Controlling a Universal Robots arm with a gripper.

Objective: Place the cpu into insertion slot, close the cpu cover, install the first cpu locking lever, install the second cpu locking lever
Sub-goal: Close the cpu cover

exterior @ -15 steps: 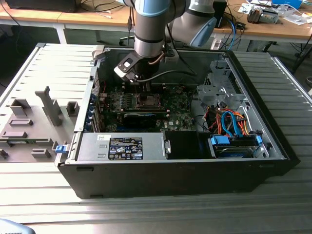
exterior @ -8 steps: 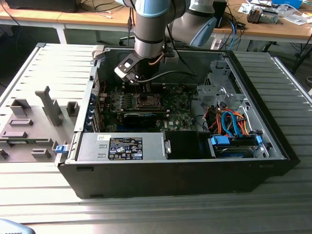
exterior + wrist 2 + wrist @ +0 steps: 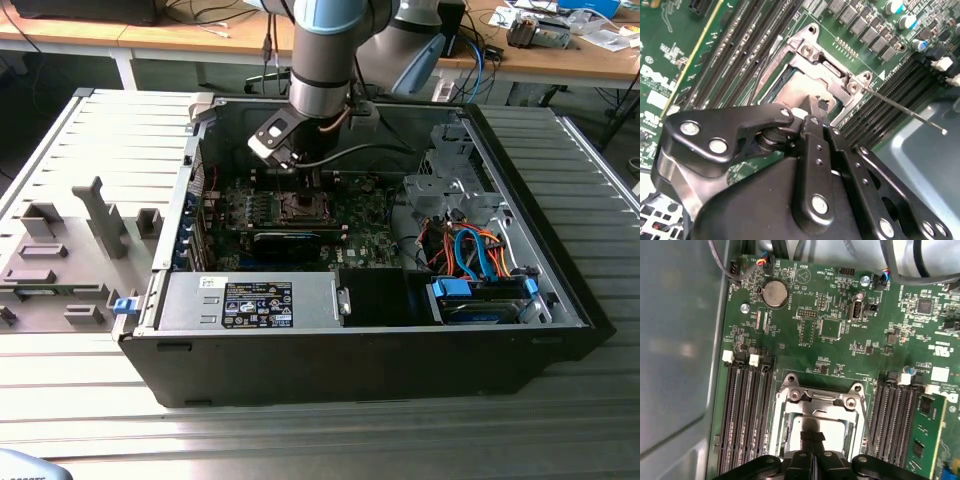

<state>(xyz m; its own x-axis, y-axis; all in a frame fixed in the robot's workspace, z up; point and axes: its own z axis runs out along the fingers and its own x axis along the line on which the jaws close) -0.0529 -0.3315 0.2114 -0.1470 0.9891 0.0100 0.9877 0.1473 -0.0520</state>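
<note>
— Where's the cpu (image 3: 834, 424) just now?
— Down in the insertion slot (image 3: 300, 209), grey top up, with the cpu cover (image 3: 820, 401) lying round it as a silvery frame. It looks flat to me, though that's a judgement. In the exterior view, counting 12 o'clock as away from the camera, the slot sits mid-board. The power supply (image 3: 250, 300) is at 6 o'clock from it and the drive cage (image 3: 455, 185) at about 3 o'clock
— And the gripper (image 3: 813, 438)?
— Straight above the chip, hanging down from the 12 o'clock side in that same view. Its fingers (image 3: 811, 135) are pressed together with nothing between them, tips over the chip's bare top inside the cover's window. Whether they touch it I can't tell
— So what does the work turn on?
— The locking lever (image 3: 905, 110). In the second wrist view it's a thin straight rod rooted at a corner of the socket rim, just beside the fingertips. Its long axis runs out across the memory slots (image 3: 885, 92) towards the case wall, and its free end is well clear of the socket. I'd say it isn't latched. A second thin wire (image 3: 771, 57), likely the other lever, runs along the opposite side of the frame, close against it
</note>
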